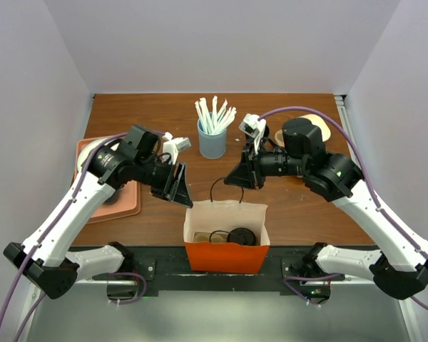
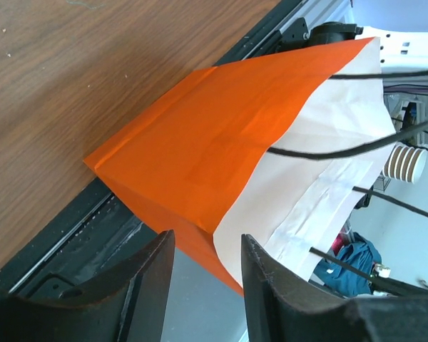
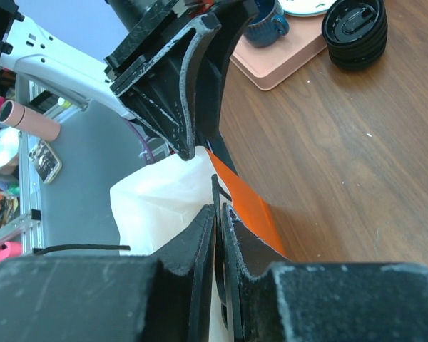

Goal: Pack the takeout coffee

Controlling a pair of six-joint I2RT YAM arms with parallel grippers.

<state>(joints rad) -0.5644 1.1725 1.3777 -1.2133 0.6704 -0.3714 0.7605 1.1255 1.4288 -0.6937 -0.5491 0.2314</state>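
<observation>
Our right gripper (image 3: 217, 208) pinches shut on the black handle (image 1: 214, 189) of the bag (image 1: 226, 258) and our left gripper (image 2: 207, 241) hangs half open, empty, by its rim, maybe to steady it with the takeout coffee (image 1: 240, 236) inside, at the desk's (image 1: 299, 206) near edge.

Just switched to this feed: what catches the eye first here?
The orange and white bag stands open at the near edge of the table, a black-lidded cup inside. Both arms lean over it: the right fingers pinch its black handle, and the left fingers stand open at its corner.
</observation>
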